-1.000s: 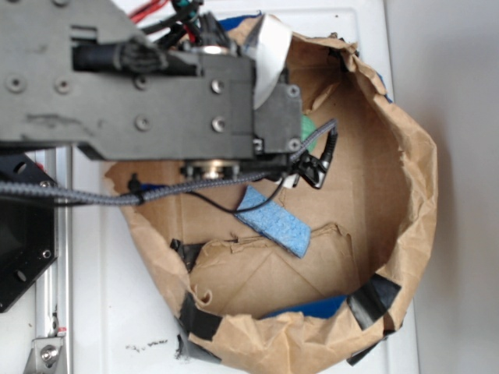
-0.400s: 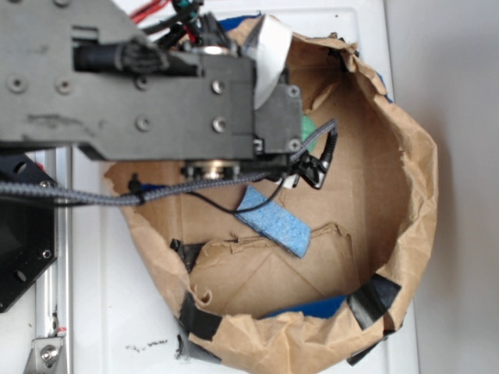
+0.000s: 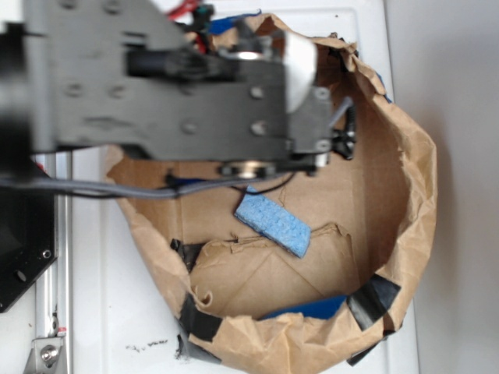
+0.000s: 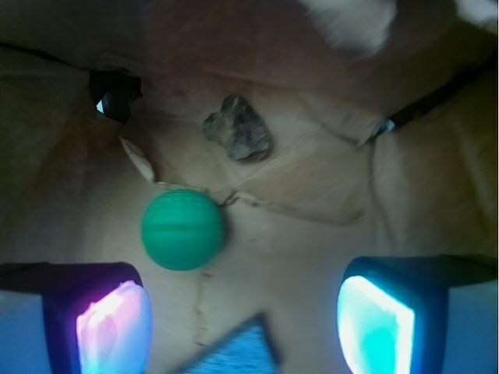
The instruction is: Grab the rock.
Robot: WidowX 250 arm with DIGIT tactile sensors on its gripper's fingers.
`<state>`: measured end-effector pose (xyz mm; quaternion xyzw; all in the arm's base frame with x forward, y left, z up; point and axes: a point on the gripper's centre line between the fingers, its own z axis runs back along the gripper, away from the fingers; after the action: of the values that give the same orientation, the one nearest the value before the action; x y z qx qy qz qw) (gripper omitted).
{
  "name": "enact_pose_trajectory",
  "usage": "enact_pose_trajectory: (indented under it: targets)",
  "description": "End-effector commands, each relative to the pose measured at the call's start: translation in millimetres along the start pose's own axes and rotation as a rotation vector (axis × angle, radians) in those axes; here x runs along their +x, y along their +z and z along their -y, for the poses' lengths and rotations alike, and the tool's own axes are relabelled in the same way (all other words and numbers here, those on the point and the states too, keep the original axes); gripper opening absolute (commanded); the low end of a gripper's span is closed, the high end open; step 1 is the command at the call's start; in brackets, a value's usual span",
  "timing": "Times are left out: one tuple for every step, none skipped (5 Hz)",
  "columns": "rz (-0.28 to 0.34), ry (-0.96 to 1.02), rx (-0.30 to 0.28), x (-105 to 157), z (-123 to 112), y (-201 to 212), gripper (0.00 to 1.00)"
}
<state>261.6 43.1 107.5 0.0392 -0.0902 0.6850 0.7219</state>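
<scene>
Looking down from the wrist view, the rock (image 4: 238, 128) lies on the brown paper floor, beyond the green ball (image 4: 182, 230) and apart from it. The gripper (image 4: 245, 323) hangs spread wide and empty, a corner of the blue sponge (image 4: 238, 354) between its fingers. The exterior view — blurred — shows the arm (image 3: 171, 93) apparently hiding rock and ball; only the sponge and paper-lined basin (image 3: 405, 202) show there.
</scene>
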Motion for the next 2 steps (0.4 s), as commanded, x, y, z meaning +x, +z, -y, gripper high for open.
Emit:
enact_pose_trajectory:
  targets:
    - [0.049,0.070,-0.065,-1.6,9.7,-5.1,1.00]
    - [0.065,0.033,-0.078,11.8,2.3,-19.2,1.00]
